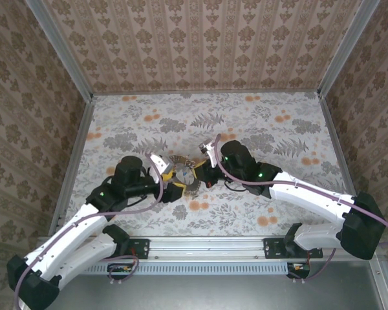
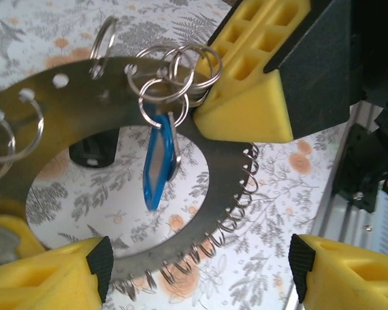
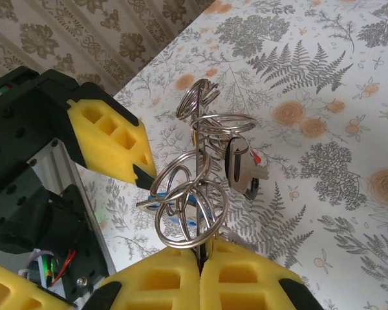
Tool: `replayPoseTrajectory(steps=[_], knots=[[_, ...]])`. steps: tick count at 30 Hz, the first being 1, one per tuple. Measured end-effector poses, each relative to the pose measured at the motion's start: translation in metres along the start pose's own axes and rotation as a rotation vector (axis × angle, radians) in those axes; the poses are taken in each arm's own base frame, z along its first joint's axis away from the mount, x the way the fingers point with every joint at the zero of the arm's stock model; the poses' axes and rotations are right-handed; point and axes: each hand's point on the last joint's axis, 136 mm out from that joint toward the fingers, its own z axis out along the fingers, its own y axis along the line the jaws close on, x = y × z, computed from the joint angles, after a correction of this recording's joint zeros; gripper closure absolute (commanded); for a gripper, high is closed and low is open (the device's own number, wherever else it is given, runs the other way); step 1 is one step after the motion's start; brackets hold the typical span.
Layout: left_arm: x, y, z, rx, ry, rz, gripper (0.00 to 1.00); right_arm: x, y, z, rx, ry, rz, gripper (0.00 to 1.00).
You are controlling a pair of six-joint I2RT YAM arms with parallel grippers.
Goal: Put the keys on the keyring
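The keyring (image 2: 229, 181) is a flat silvery ring plate with holes, carrying small split rings and a wire coil along its rim. It is held up over the table centre (image 1: 181, 175). My right gripper (image 3: 200, 248) is shut on the plate's edge, seen edge-on (image 3: 198, 194); its yellow finger (image 2: 246, 97) clamps the rim. A blue key (image 2: 156, 168) tag hangs from the split rings. A black-headed key (image 3: 236, 165) hangs from another ring. My left gripper (image 2: 200, 268) is open, its jaws wide apart, the left pad (image 2: 100, 265) beside the plate's lower rim.
The floral tablecloth (image 1: 246, 123) spreads beyond both arms, bounded by patterned walls. An aluminium rail (image 1: 207, 245) runs along the near edge. The two grippers (image 1: 181, 173) nearly touch at mid-table.
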Motion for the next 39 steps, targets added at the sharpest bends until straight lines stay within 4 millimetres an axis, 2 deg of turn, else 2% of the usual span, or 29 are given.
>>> replayPoseTrajectory(steps=[3, 7, 10, 14, 16, 22, 27, 31, 39], knots=[[-0.005, 0.001, 0.004, -0.022, -0.018, 0.087, 0.30, -0.001, 0.001, 0.000, -0.007, -0.002, 0.028, 1.00], [-0.009, 0.003, 0.013, -0.046, -0.023, 0.162, 0.42, -0.004, 0.003, 0.000, -0.017, -0.015, 0.065, 1.00], [-0.012, 0.007, 0.016, -0.077, -0.033, 0.207, 0.54, -0.006, 0.004, 0.000, -0.022, -0.023, 0.082, 1.00], [-0.014, 0.015, 0.017, -0.132, -0.034, 0.257, 0.78, -0.006, 0.005, 0.000, -0.024, -0.021, 0.085, 1.00], [-0.015, 0.018, 0.016, -0.155, -0.031, 0.282, 0.86, -0.005, 0.004, 0.001, -0.023, -0.019, 0.086, 1.00], [-0.016, 0.023, 0.014, -0.193, -0.015, 0.349, 0.94, 0.000, 0.003, 0.005, -0.027, 0.004, 0.091, 1.00], [-0.024, 0.020, 0.011, -0.199, -0.023, 0.404, 0.92, 0.007, 0.002, 0.006, -0.027, 0.031, 0.099, 1.00], [-0.023, 0.020, 0.013, -0.196, -0.018, 0.420, 0.72, 0.007, 0.002, 0.006, -0.027, 0.032, 0.102, 1.00], [-0.020, 0.015, 0.007, -0.177, -0.044, 0.405, 0.58, 0.007, 0.002, 0.006, -0.027, 0.032, 0.102, 1.00]])
